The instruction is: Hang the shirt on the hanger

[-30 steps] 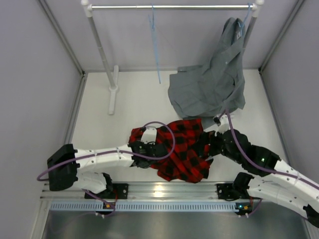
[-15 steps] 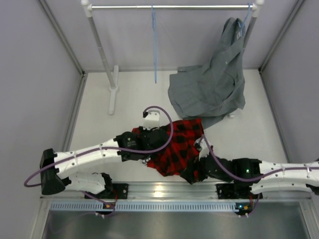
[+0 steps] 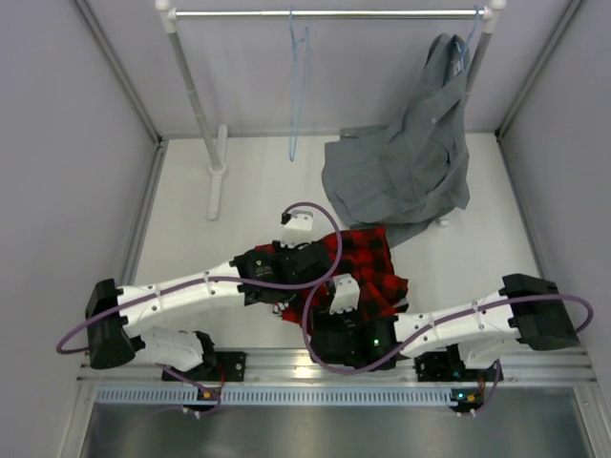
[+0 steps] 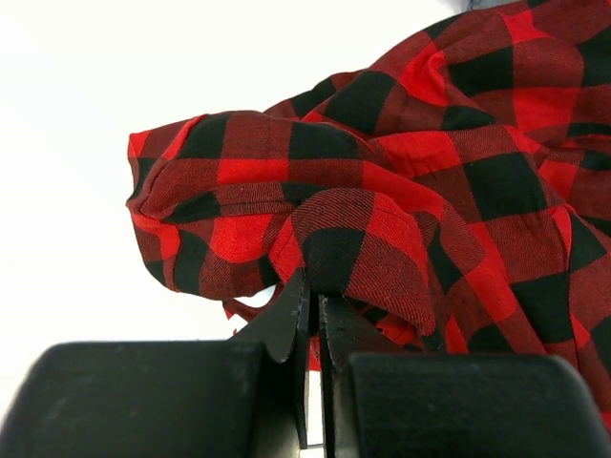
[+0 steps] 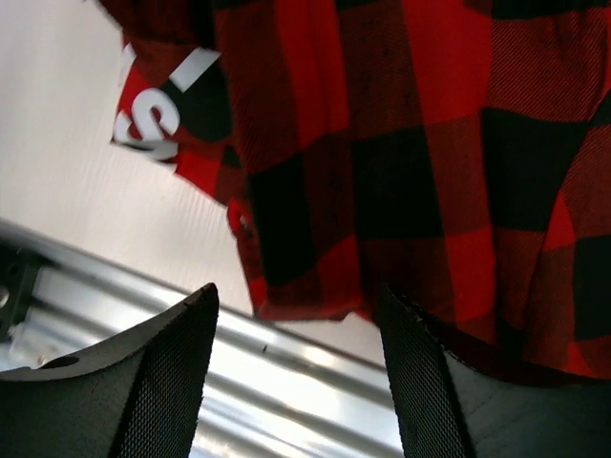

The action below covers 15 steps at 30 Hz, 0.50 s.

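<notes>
The tabletop (image 3: 248, 191) carried most of the shirt. The shirt (image 3: 368, 262) lay crumpled on it between your two sets of fingers, well apart from the hanger (image 3: 299, 86), which hung bare from the rail (image 3: 325, 13) far beyond both of them. Your left fingers (image 4: 313, 320) were pressed together on a raised fold of plaid, with the cloth bunched just past their tips. That pinch looked thin, so you would have done well to lift slowly and let the weight settle before pulling. Your right fingers (image 5: 162, 382) stood spread, the hem hanging just beyond their tips and nothing between them; whether cloth touched one of them could not be told. The step looked like taking a second hold. For that you needed to reach further in until a single layer of hem sat deep between the fingers, keeping clear of the lettered panel (image 5: 158, 114) off to one side, and only then close.
</notes>
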Each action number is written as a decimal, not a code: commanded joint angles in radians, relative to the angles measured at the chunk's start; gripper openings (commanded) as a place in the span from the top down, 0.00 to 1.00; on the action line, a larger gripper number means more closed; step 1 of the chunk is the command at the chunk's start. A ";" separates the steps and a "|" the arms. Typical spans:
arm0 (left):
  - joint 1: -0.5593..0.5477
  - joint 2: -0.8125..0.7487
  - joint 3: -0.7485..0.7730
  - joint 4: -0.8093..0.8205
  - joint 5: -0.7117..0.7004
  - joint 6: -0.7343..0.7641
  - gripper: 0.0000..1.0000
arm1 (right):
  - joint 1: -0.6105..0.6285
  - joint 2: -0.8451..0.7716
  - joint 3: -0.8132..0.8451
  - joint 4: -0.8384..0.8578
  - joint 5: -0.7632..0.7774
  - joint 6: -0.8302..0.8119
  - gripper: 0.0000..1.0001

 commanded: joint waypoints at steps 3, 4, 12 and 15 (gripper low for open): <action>-0.004 -0.048 0.010 0.032 -0.021 0.004 1.00 | -0.083 0.093 0.095 -0.013 0.014 -0.006 0.38; -0.004 -0.052 0.007 0.030 -0.025 0.004 1.00 | -0.091 0.104 0.095 -0.012 0.011 -0.001 0.39; 0.018 -0.072 -0.008 0.030 -0.042 -0.004 1.00 | -0.071 0.193 0.067 -0.028 -0.026 0.112 0.87; 0.025 -0.090 -0.004 0.028 -0.050 -0.001 1.00 | -0.039 0.165 0.134 -0.157 0.036 0.131 0.94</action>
